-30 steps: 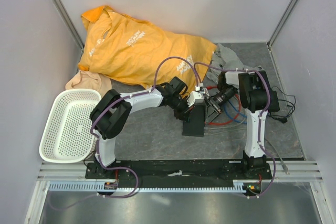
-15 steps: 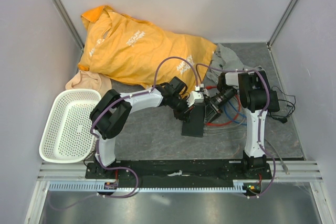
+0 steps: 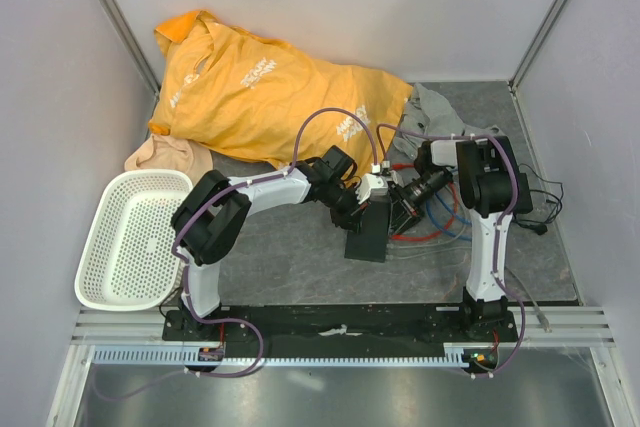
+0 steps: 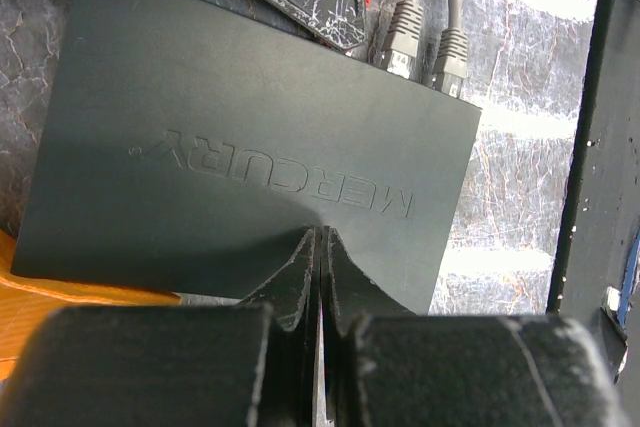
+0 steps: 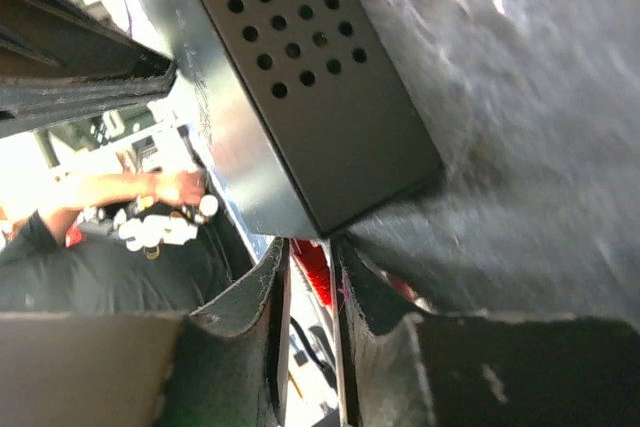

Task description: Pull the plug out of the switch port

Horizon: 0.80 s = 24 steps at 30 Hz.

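Observation:
The switch (image 3: 368, 235) is a flat matte-black box on the grey mat, embossed MERCURY in the left wrist view (image 4: 240, 97). My left gripper (image 3: 364, 205) is shut, with its tips (image 4: 322, 235) pressed down on the switch's top face. My right gripper (image 3: 398, 209) is at the switch's right edge. In the right wrist view its fingers (image 5: 308, 247) stand narrow on either side of a red plug (image 5: 318, 277), just below the switch's perforated side (image 5: 300, 57). The port itself is hidden. Two grey plugs (image 4: 405, 42) sit in the switch's right edge.
Red and blue cables (image 3: 440, 222) loop on the mat right of the switch. A yellow shirt (image 3: 260, 87) lies at the back, with grey cloth (image 3: 430, 107) beside it. A white basket (image 3: 130, 237) stands at the left and black cable (image 3: 540, 212) at the right.
The right gripper's jaws have narrowed onto the red plug, and its wrist edged slightly away from the switch. The left gripper and the switch have not moved.

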### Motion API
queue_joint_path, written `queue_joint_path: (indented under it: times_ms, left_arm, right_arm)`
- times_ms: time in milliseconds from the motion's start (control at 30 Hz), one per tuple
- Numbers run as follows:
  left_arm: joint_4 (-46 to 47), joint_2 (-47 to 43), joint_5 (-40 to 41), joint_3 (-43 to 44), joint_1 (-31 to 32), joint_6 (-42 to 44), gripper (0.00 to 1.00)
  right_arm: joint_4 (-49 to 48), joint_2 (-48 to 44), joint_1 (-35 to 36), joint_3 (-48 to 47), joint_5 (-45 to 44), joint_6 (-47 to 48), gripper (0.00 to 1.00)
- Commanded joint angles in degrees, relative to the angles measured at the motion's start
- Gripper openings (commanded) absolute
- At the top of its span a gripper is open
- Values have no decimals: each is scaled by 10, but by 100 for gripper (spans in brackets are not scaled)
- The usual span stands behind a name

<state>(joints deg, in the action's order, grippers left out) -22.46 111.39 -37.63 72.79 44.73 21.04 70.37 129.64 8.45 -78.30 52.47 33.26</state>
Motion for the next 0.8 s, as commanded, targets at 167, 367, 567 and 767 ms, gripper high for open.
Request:
queue_joint_path:
  times_ms: [167,367,567,767]
  left_arm:
    - [-39,36,54,-13,0,23,2]
    - [-38,33,58,-16,0,24,2]
    - [-39,33,58,-16,1,25,1]
    - [-39,31,55,-18,1,24,1]
  right_arm:
    - [-230,-66,10,39,-90,-158,20]
    - [-248,-80,19,42,-132,-190,11]
    - [-251,-84,26,45,-166,-195,8]
    - [-237,-77,30,39,-214,-169,2]
